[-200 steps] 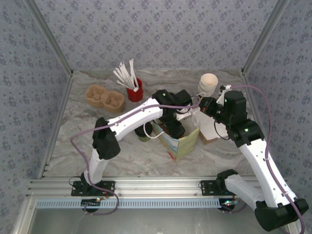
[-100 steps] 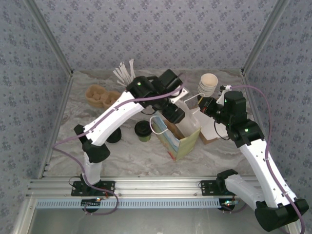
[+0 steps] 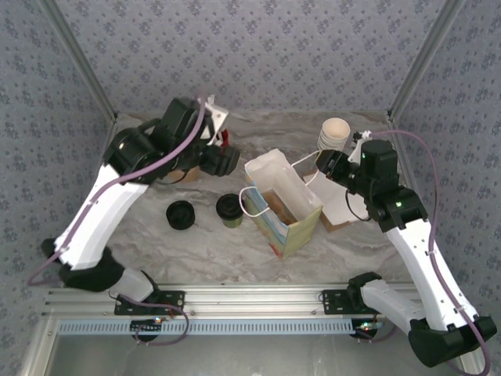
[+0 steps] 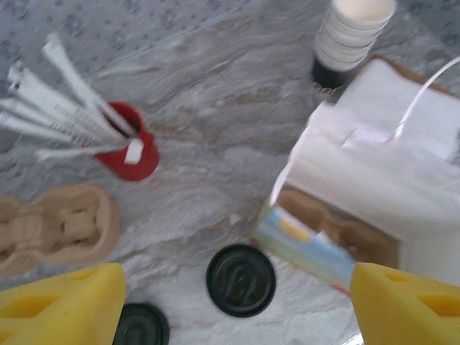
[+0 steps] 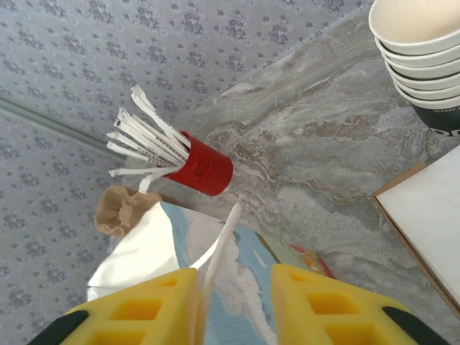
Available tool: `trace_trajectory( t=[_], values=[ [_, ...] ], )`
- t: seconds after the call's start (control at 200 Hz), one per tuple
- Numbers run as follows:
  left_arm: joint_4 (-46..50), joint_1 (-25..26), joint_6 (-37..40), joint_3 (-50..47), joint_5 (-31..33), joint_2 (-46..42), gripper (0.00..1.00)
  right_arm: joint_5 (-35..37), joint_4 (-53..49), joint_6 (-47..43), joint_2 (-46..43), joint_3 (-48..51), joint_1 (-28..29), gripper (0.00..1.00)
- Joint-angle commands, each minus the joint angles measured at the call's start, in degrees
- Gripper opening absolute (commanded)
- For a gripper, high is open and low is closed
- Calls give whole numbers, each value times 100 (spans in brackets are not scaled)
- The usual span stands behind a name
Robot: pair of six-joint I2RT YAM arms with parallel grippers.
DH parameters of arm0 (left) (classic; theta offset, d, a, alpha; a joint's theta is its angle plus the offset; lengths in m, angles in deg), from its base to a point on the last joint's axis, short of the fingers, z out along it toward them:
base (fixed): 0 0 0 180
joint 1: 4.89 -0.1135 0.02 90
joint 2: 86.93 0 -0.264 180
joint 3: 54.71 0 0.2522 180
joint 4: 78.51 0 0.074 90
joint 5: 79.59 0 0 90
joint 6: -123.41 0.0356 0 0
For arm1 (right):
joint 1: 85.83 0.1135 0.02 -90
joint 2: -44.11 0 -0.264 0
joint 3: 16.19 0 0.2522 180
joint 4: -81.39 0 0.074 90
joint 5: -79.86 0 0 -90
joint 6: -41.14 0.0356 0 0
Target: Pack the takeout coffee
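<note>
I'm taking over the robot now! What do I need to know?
Left pincer: open, empty, up above the table.
Right pincer: opening, letting go of the bag's handle, the bag standing upright and open.
Coffee: lidded, standing on the table just left of the bag.
Done: bag is ready. Left: grab the coffee, put it in the bag.

I can read no word or number anywhere. The takeout coffee (image 4: 241,280) has raised marks on its lid, too blurred. The stacked cups (image 5: 420,65) carry pale marks on the lowest one's dark band, cut off. The gift bag (image 3: 293,227) shows unreadable print
</note>
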Motion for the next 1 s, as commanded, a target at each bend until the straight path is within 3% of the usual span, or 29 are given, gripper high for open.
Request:
trace_trajectory(
  t=[0.0, 0.245, 0.465, 0.685, 0.994],
  values=[
    [-948, -203, -168, -1400, 206, -771, 83, 93, -429, -222, 55, -441, 16, 40],
    [-2237, -696, -138, -4220, -506, -1732, 85, -155, -1053, -419, 144, -985, -148, 49],
    [-3278, -722, 191, -5541, -1414, -1729, 88, -671, -1341, -697, 152, -1135, -387, 51],
    [-3580, -717, 491, -5660, -1588, -1072, 87, -786, -1446, -777, 115, -1119, -501, 51],
    [-3369, -402, 691, -5252, -1262, -435, 86, -943, -1408, -786, 131, -995, -592, 51]
  ],
)
